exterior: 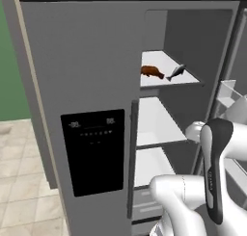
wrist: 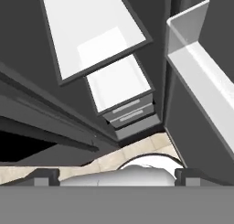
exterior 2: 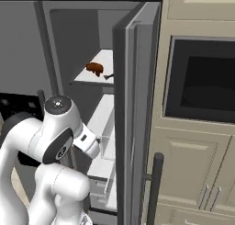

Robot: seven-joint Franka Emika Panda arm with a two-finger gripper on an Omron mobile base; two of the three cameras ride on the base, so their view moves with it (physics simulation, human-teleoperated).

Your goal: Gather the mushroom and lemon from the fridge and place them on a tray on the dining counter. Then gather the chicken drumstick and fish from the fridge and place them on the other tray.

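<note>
A brown chicken drumstick (exterior: pixel 151 72) (exterior 2: pixel 94 68) lies on the fridge's top shelf (exterior: pixel 166 59). A small grey fish (exterior: pixel 175 72) (exterior 2: pixel 109 75) rests just to its right. My gripper (wrist: pixel 116 176) is open with nothing between its fingertips (wrist: pixel 45 176). It hangs well below that top shelf and looks down past a bare white shelf (wrist: pixel 91 26), a lower shelf (wrist: pixel 119 83) and the bottom drawers (wrist: pixel 132 114). The mushroom, lemon, trays and dining counter are out of view.
The fridge's right door (exterior 2: pixel 133 104) stands open, with a clear door bin (wrist: pixel 201 77) close to my hand. The left door (exterior: pixel 94 153), with its dark dispenser panel, is shut. Beige cabinets with a built-in oven (exterior 2: pixel 202 81) flank the fridge. Below is tiled floor (exterior: pixel 19 182).
</note>
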